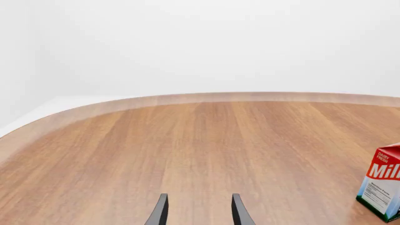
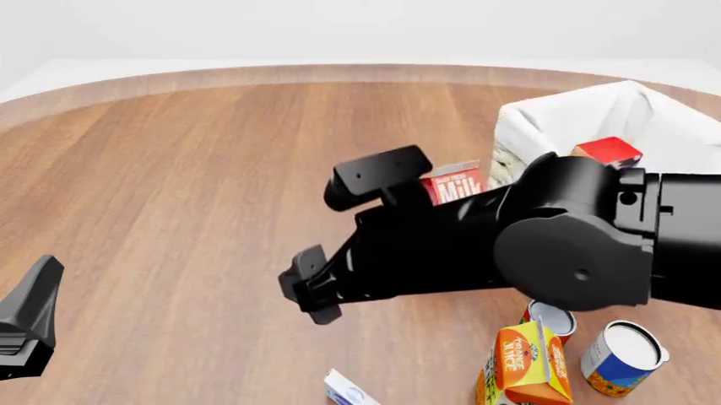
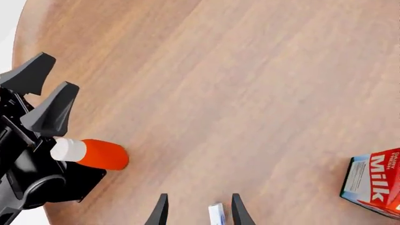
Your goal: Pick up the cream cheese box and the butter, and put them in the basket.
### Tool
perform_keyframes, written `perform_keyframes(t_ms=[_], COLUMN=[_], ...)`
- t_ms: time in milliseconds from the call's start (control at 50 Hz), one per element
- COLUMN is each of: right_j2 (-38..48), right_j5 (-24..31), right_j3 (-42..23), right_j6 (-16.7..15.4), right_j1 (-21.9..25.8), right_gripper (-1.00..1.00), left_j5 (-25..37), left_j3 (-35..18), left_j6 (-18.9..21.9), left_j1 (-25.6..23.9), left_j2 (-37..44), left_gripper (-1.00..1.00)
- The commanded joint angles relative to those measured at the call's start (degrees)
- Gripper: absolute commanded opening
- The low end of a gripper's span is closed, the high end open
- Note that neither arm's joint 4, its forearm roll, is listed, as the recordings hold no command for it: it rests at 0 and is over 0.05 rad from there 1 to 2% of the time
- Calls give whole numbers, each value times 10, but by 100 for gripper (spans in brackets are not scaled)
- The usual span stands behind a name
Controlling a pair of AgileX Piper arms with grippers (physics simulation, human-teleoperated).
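Right gripper (image 3: 198, 212), tapered black fingers parted, hangs above flat white cream cheese box (image 3: 216, 214).

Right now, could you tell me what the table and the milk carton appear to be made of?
The table looks like matte wood or wood veneer: long brown grain streaks show. The milk carton looks like printed paperboard: gabled top, flat faces with lettering. Both are rendered, so this is only appearance.
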Motion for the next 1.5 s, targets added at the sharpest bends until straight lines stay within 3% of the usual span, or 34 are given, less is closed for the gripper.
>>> perform_keyframes(t_ms=[20, 1500], right_j2=[7, 32], right_j5=[-2, -89], right_j3=[9, 123], right_j6=[-5, 41], right_j1=[-9, -15], right_gripper=[100, 100], left_j5=[0, 0], left_j3=[0, 0], left_j6=[0, 0], left_j1=[0, 0], left_j2=[0, 0], left_gripper=[100, 100])
